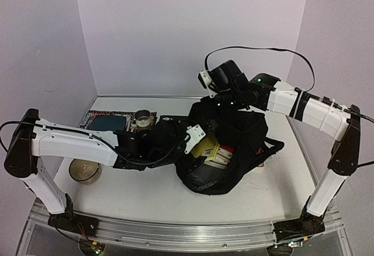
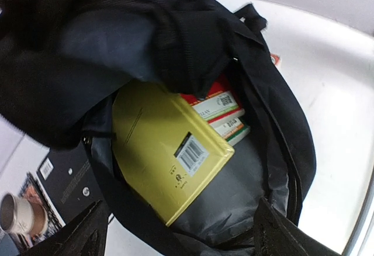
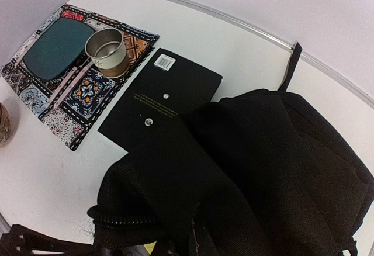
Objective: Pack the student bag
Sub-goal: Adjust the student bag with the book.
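Note:
The student bag (image 1: pixel 239 142), a soft black backpack, lies mid-table with its mouth facing left. A yellow book (image 2: pixel 166 151) rests inside against the grey lining, with red and white books (image 2: pixel 221 109) behind it. My left gripper (image 2: pixel 184 238) hovers at the mouth, its black fingers (image 2: pixel 87 232) wide apart and open, nothing between them but the bag's rim. My right gripper (image 1: pixel 221 100) is at the bag's top edge, shut on the bag's fabric and holding it up. In the right wrist view its fingertips are buried in the black cloth (image 3: pixel 245 174).
A flat black notebook (image 3: pixel 160 95) lies on the table left of the bag. Beyond it is a patterned mat (image 3: pixel 76 86) carrying a teal pad (image 3: pixel 58 45) and a metal cup (image 3: pixel 107 51). A round jar (image 1: pixel 85 171) stands near the left arm.

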